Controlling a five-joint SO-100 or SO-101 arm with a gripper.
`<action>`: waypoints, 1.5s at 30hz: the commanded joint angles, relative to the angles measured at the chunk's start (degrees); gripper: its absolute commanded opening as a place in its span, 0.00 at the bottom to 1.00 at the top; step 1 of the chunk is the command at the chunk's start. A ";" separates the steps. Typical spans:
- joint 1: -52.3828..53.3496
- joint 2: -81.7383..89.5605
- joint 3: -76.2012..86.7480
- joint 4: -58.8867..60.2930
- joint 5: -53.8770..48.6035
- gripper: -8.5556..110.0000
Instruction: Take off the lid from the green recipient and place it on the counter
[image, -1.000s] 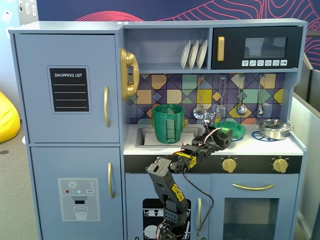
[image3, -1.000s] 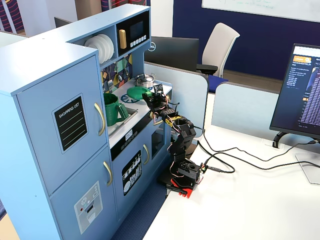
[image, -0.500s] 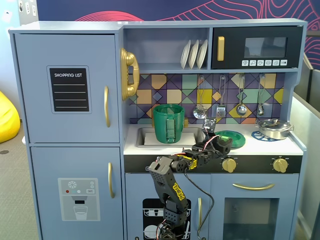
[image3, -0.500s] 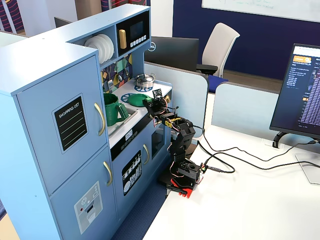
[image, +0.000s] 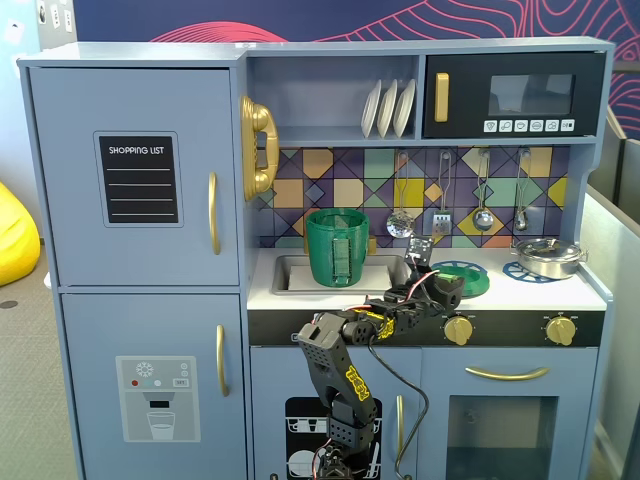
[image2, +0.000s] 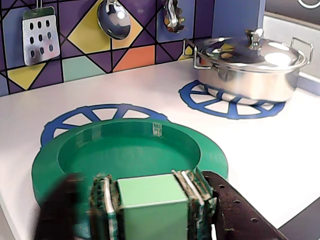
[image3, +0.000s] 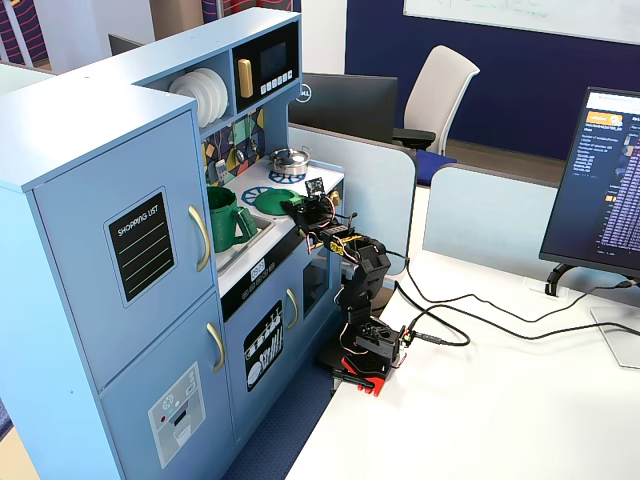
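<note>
The green lid lies flat over the left blue burner ring on the white counter. My gripper is shut on its light green square handle, with a pad against each side. In a fixed view the lid is right of the sink, with the gripper at its near edge. The tall green recipient stands open in the sink, its strap handle facing front. Another fixed view shows the recipient, the lid and the gripper.
A silver pan with its lid sits on the right burner ring. A spatula and ladles hang on the tiled back wall. The grey sink is left of the lid.
</note>
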 joint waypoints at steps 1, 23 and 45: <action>0.18 0.79 -2.29 -2.02 1.67 0.41; -2.81 34.89 -0.18 37.79 0.35 0.39; -25.14 53.09 12.74 94.48 0.88 0.21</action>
